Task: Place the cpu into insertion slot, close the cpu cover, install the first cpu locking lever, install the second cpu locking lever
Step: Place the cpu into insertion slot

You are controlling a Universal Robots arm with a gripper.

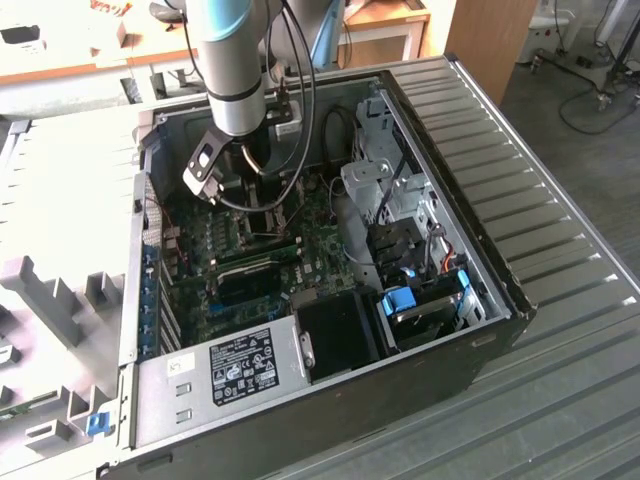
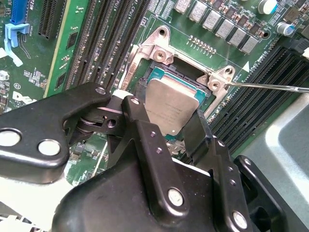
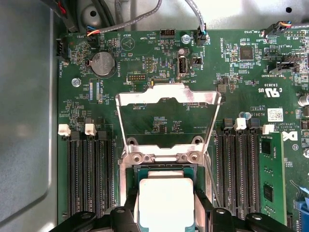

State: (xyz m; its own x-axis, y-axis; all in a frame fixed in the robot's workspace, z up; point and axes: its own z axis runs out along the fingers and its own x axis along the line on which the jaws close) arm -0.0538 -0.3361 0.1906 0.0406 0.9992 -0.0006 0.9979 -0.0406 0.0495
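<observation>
At insertion slot: cpu clamped in gripper.

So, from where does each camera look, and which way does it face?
Exterior view: off the arm, looking down into the open computer case; the arm shows.
First wrist view: on the arm, facing straight down on the motherboard and the open cpu cover; the gripper shows.
Second wrist view: on the arm, looking slantwise past the gripper.
Both wrist views share the cpu at the insertion slot.
</observation>
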